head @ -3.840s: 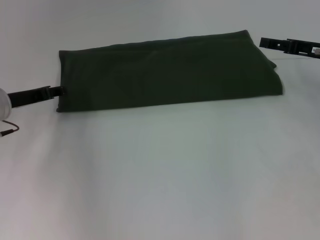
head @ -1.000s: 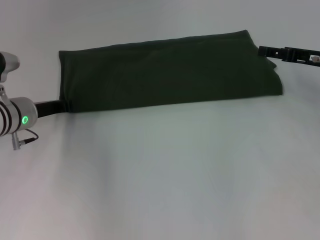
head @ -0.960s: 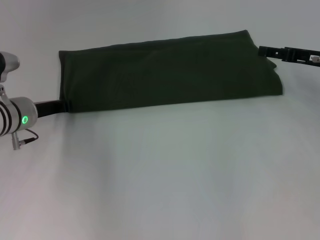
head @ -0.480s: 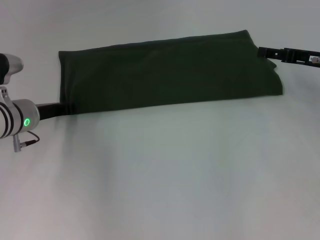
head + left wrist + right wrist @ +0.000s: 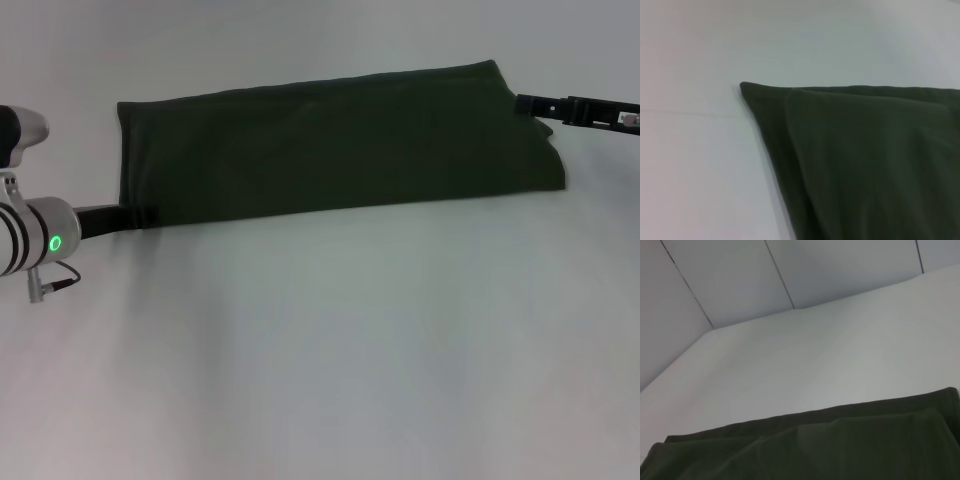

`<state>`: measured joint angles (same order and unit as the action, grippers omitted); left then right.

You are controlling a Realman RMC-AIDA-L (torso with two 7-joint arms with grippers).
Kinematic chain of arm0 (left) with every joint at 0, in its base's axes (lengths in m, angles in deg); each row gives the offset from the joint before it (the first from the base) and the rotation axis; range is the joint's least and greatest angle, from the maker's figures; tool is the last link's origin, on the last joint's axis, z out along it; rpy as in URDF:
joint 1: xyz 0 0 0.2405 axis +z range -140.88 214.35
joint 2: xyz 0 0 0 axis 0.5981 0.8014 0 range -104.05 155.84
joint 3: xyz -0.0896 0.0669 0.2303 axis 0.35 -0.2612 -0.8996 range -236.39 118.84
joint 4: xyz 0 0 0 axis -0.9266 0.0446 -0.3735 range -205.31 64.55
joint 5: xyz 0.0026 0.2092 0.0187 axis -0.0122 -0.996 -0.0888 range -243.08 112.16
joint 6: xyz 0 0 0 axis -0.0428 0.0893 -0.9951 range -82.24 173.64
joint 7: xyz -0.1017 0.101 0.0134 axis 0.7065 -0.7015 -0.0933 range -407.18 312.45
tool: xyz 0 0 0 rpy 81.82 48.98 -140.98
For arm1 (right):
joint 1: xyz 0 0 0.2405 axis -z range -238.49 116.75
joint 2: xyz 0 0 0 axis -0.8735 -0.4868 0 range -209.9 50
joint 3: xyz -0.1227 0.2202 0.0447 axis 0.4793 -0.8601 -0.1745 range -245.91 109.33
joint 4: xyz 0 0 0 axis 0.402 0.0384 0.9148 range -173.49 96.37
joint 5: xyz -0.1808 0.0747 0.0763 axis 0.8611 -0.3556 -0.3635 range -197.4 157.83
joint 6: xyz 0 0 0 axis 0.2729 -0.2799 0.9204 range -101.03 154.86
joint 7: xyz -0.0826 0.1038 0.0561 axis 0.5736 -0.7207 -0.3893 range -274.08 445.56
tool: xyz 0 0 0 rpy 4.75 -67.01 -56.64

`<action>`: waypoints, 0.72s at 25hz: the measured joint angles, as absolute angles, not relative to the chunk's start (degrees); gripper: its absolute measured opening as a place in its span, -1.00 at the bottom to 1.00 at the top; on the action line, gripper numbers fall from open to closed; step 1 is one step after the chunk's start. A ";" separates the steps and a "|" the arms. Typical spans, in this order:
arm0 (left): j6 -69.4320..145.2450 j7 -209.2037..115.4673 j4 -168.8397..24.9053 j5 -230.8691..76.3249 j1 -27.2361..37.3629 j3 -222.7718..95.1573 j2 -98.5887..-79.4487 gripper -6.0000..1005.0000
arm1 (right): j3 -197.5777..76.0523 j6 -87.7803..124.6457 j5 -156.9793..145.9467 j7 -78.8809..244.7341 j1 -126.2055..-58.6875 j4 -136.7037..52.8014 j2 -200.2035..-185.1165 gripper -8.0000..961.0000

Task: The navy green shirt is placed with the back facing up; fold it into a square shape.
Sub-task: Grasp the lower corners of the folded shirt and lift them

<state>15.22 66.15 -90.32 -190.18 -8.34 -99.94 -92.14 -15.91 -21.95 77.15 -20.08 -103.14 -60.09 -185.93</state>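
Across the upper half of the head view we see the navy green shirt (image 5: 330, 145) lying on the white table (image 5: 340, 350) as a long, narrow folded band, running from the upper left of the frame to the upper right, its far edge rising a little toward the right. The near edge is straight, and the right end bulges slightly where layers overlap.

At the left edge of the frame the left gripper (image 5: 140, 215) reaches in low to the table and meets the shirt's lower left corner; whether it is clenched on the cloth or released we cannot tell. Behind it the silver wrist shows a small green light (image 5: 56, 243) and a thin cable hanging below.

At the upper right of the frame the right gripper (image 5: 530, 103) touches the shirt's far right corner, its black arm running off the right edge; its grip we cannot tell either.

In the left wrist view the shirt (image 5: 865, 160) fills the lower right, one corner pointing to the upper left, with a second layer set just inside the edge. In the right wrist view the shirt (image 5: 815, 445) spans the bottom of the frame, with bare table and grey wall panels (image 5: 730, 275) above it.
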 joint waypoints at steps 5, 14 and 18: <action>15.46 65.75 -89.86 -190.24 -8.46 -100.64 -92.14 -0.47 | -15.91 -21.96 78.16 -20.89 -103.14 -60.33 -185.93 0.79; 15.36 66.35 -90.11 -190.27 -8.30 -100.08 -92.03 -0.76 | -15.91 -22.05 78.31 -20.96 -103.14 -60.57 -185.93 0.80; 15.36 66.36 -90.13 -190.27 -8.28 -100.08 -91.97 -0.89 | -15.91 -22.22 78.30 -20.96 -103.14 -60.60 -185.93 0.79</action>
<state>15.36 66.36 -90.13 -190.27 -8.28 -100.08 -91.97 -15.91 -22.22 78.30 -20.96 -103.14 -60.60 -185.93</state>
